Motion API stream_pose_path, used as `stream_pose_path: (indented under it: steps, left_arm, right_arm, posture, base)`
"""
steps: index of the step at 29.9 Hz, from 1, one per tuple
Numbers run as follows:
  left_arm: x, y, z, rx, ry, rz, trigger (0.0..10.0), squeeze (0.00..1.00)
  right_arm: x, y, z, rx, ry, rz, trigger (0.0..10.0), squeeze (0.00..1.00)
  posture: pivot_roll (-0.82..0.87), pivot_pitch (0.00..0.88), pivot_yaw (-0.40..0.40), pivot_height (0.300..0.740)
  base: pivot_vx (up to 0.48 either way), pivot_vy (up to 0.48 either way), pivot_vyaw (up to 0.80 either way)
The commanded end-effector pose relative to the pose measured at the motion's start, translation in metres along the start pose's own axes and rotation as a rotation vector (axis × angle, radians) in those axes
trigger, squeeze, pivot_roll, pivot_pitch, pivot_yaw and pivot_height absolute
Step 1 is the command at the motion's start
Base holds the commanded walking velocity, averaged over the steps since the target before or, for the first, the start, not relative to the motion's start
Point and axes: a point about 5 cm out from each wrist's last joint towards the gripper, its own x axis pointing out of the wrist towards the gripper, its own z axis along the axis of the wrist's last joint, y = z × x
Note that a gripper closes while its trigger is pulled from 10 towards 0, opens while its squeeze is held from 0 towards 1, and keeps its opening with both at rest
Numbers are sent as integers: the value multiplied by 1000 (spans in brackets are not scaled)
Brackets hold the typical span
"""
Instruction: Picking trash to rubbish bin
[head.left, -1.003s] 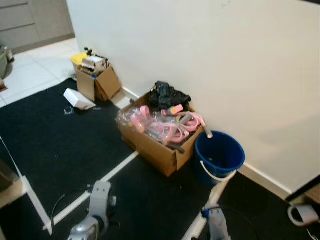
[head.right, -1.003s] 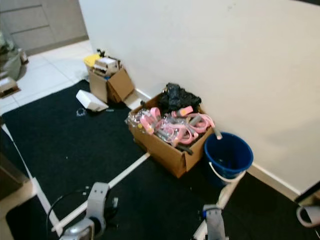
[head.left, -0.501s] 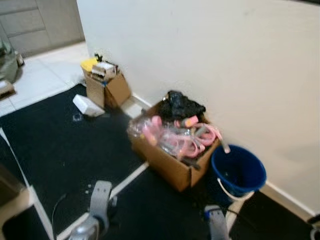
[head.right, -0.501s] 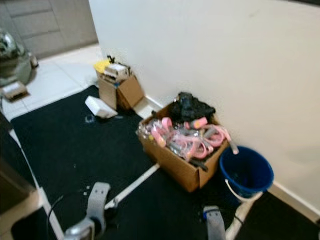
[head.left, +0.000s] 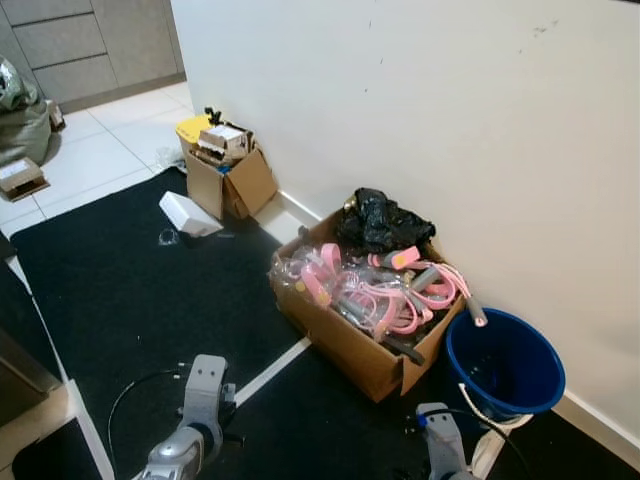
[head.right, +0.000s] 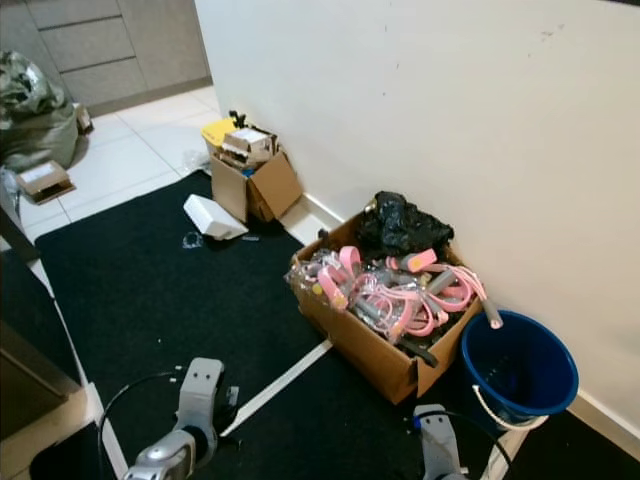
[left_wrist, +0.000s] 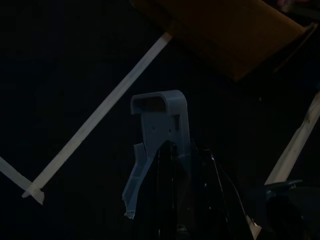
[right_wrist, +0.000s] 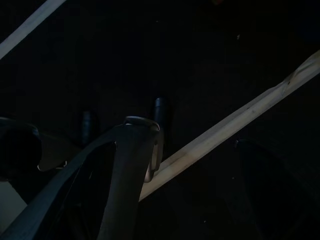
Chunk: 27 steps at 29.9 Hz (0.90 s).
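A blue bucket (head.left: 505, 368) with a white handle stands on the black carpet against the white wall, at the right. Touching its left side is a large cardboard box (head.left: 340, 345) heaped with pink hoses (head.left: 385, 295) and a black plastic bag (head.left: 385, 220). Farther left, a white crumpled object (head.left: 188, 213) lies on the carpet beside a small open cardboard box (head.left: 235, 185) stuffed with odds and ends. My left arm (head.left: 200, 395) and right arm (head.left: 440, 450) hang low at the bottom of the eye views. Both wrist views are very dark and look down on the carpet.
White tape lines (head.left: 280, 360) cross the carpet, and a thin black cable (head.left: 130, 390) loops near my left arm. A grey-green sack (head.right: 35, 110) and a small flat box (head.right: 45, 180) sit on the pale tiles at the far left, before grey cabinets.
The whole picture has slid right and down, so the camera has moved; more tiled floor and the sack show at the left. The boxes and the bucket keep their places; my arms have moved along with the camera.
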Motion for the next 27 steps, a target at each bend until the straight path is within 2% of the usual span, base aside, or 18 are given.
stream_pose_path:
  steps: [1, 5, 13, 16, 27]
  left_arm:
    - [-3, 3, -7, -10, 15, 17, 10000, 0]
    - [-3, 4, -6, -15, 12, 20, 10000, 0]
    - [-2, 2, -5, -16, 14, 31, 10000, 0]
    - [0, 3, -5, -58, 24, 57, 10000, 0]
    - [1, 2, -1, -93, 19, 43, 10000, 0]
  right_arm:
    - [-1, -1, -4, -5, 14, -2, 10000, 0]
    - [0, -1, -2, -17, 10, 1, 10000, 0]
    - [1, 3, -1, -13, 12, 18, 10000, 0]
    - [1, 3, -1, 4, 8, 16, 10000, 0]
    - [1, 3, 4, 16, -14, 16, 10000, 0]
  posture:
    - [-111, 63, 16, 740]
    - [-113, 66, 17, 740]
    - [-125, 67, 24, 740]
    - [-126, 67, 29, 740]
    - [-120, 60, 34, 740]
  base:
    - [0, 0, 0]
    - [0, 0, 0]
    - [0, 0, 800]
    - [0, 0, 800]
    - [0, 0, 800]
